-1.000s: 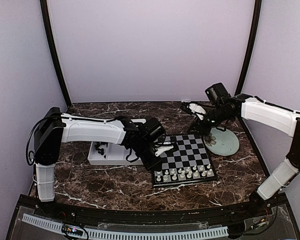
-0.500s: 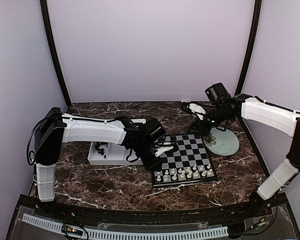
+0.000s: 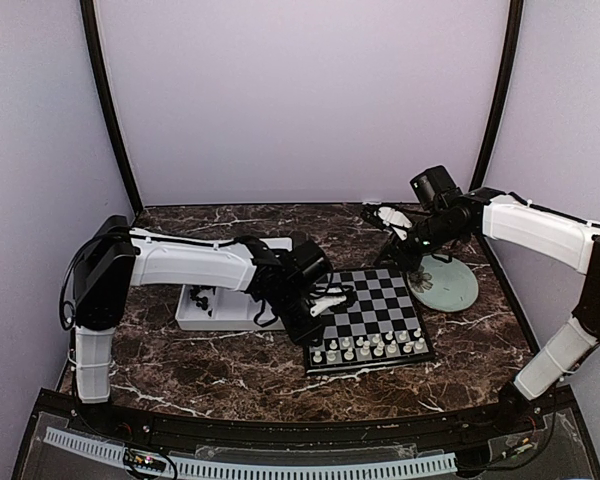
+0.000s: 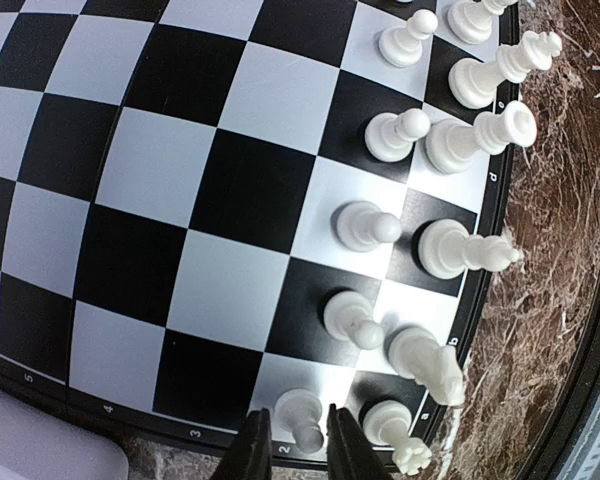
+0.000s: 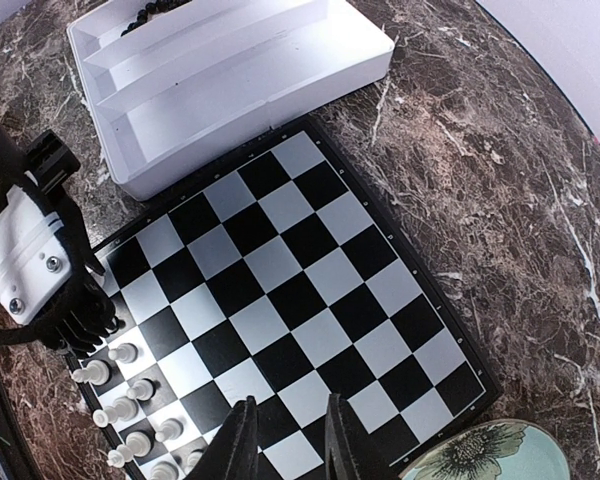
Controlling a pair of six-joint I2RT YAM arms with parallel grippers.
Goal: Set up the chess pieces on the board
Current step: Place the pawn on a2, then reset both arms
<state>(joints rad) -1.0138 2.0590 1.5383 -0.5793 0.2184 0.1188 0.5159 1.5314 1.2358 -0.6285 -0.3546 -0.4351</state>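
Note:
The board lies mid-table, with white chess pieces lined up along its two near rows. My left gripper hangs low over the board's near-left corner. In the left wrist view its jaws stand slightly apart around a white pawn that stands upright on its square, with small gaps on both sides. Other white pieces stand beside it. My right gripper hovers open and empty high over the board's far right side. Black pieces lie in the tray.
A white compartment tray sits left of the board, partly under the left arm. A pale green plate lies right of the board below the right arm. Dark marble table runs to a black front rail.
The left jaws have parted a little from the white pawn, which stays standing on its square next to the corner. The right arm has not moved.

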